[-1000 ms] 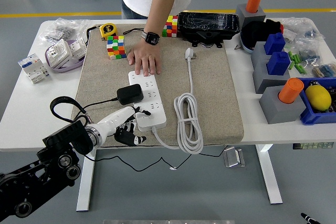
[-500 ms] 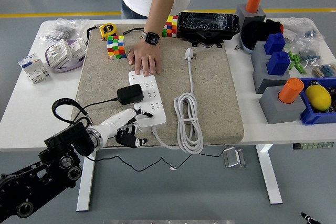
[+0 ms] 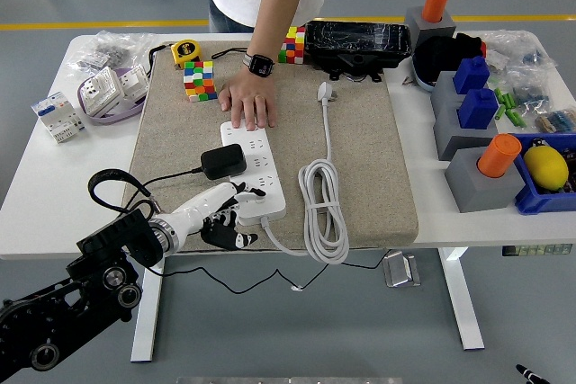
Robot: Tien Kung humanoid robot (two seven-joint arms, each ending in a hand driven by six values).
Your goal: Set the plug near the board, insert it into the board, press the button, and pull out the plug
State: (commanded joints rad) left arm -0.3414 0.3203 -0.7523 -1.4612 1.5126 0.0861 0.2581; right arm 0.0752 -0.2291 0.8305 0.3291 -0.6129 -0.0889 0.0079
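Head view, looking down over a white table (image 3: 54, 188) — we see a beige mat (image 3: 360, 168) spread across its middle. On the mat lies a white power strip (image 3: 253, 171), the board, running from the centre toward the near edge. A black plug (image 3: 222, 161), a boxy adapter, sits plugged into the strip's left side, and its thin black cable (image 3: 166, 177) trails left across the mat. The strip's own white cord (image 3: 322, 209) lies coiled in long loops just to its right, with its white plug end (image 3: 325, 93) resting farther back on the mat.

From the lower left comes our left arm, black, ending in the left hand (image 3: 211, 213), white-backed with dark fingers. It reaches with one finger over the near end of the strip, below the black plug and not touching it; the fingers are spread loosely and hold nothing.

At the far side a person stands, and the person's hand (image 3: 247, 105) — with a wristwatch (image 3: 259, 65) above it — lies flat on the mat at the strip's far end. Two colourful puzzle cubes (image 3: 199, 80) sit nearby.
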